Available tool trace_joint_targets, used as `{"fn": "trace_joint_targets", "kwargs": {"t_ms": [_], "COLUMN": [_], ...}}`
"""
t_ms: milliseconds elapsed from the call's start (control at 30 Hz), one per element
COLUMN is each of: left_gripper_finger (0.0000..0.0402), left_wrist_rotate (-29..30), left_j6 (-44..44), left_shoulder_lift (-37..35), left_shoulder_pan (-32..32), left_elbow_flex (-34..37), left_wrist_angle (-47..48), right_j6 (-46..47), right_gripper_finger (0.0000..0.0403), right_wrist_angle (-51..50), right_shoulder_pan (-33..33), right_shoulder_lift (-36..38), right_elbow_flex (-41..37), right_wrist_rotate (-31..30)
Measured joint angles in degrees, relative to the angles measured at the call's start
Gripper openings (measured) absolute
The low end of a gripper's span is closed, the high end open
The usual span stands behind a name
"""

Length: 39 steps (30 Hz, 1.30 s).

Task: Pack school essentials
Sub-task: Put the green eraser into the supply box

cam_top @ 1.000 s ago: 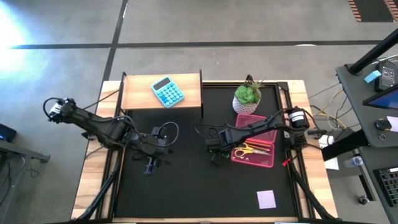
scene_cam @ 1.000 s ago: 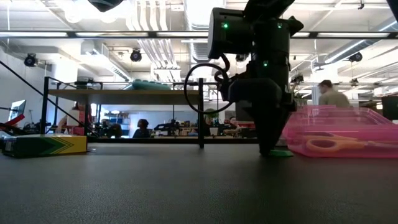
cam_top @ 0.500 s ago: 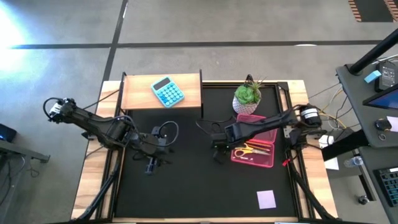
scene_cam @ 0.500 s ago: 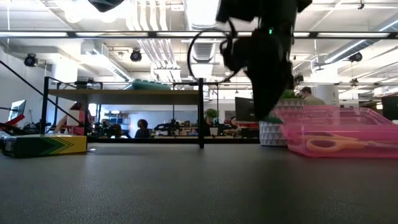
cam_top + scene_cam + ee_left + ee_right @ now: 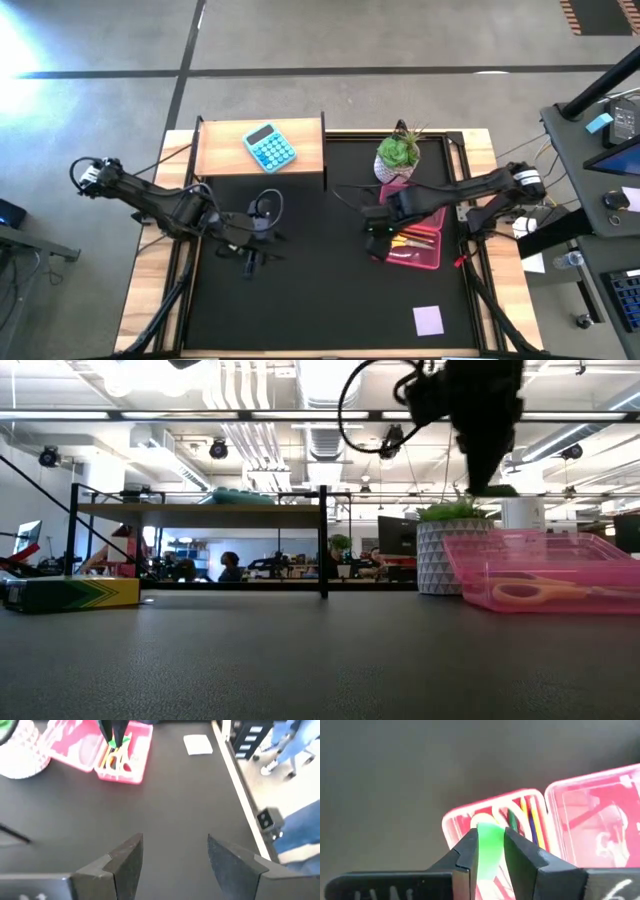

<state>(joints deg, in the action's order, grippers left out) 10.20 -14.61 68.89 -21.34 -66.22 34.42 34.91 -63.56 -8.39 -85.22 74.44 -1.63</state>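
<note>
My right gripper (image 5: 375, 242) is shut on a small green eraser (image 5: 490, 851) and hangs over the near-left end of the open pink case (image 5: 415, 240). The case rests flat on the black mat and holds yellow-handled scissors (image 5: 530, 592) and thin coloured pencils (image 5: 526, 820). My left gripper (image 5: 172, 860) is open and high over bare mat at the table's left (image 5: 250, 262). A lilac notepad (image 5: 428, 320) lies flat near the near-right corner. The yellow-green crayon box (image 5: 70, 593) lies on the mat, seen only in the low view. My right gripper pinches the green eraser (image 5: 489, 862) between its two fingers (image 5: 467, 855), which come from above and point down. The eraser is lifted clear of the table. Its lower end (image 5: 492, 490) sticks out below the fingertips, above the case's rim.
A light-blue calculator (image 5: 269, 147) lies on a wooden shelf at the far left. A green plant in a white pot (image 5: 398, 155) stands just beyond the pink case (image 5: 545, 585). Bare black mat lies between the two arms and toward the near edge.
My right gripper, shut on the green eraser, has risen from the mat and moved toward the table's right, ending above the pink case's left end. The eraser has gone from table level to lifted clear. My left gripper has shifted a little to the right.
</note>
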Motion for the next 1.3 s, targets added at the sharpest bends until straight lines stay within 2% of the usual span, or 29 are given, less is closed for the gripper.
{"fn": "trace_joint_targets", "kwargs": {"t_ms": [233,367,633,933,1300], "left_gripper_finger": [0.0203,0.0203,0.0203,0.0203,0.0203], "left_wrist_rotate": [0.17,0.15,-0.49,-0.92,-0.94], "left_j6": [0.0,-0.07,-0.29,-7.23,-7.75], "left_shoulder_lift": [3.86,6.13,9.05,11.44,13.36], "left_shoulder_pan": [0.0,0.0,-0.04,-0.04,-0.04], "left_elbow_flex": [0.0,0.0,-0.07,-0.13,-0.28], "left_wrist_angle": [-6.72,-10.91,-17.88,-20.94,-23.64], "right_j6": [-1.24,-1.21,-0.5,2.76,4.92], "right_gripper_finger": [0.0078,0.0074,0.0082,0.0077,0.0088], "right_wrist_angle": [-0.61,-1.04,-1.68,-0.13,5.6], "right_shoulder_pan": [-4.67,-6.89,-9.86,-12.38,-12.73], "right_shoulder_lift": [1.68,1.95,3.27,5.8,10.1], "right_elbow_flex": [-1.91,-4.36,-12.81,-22.12,-28.51], "right_wrist_rotate": [-0.11,-2.88,-2.93,-1.25,0.28]}}
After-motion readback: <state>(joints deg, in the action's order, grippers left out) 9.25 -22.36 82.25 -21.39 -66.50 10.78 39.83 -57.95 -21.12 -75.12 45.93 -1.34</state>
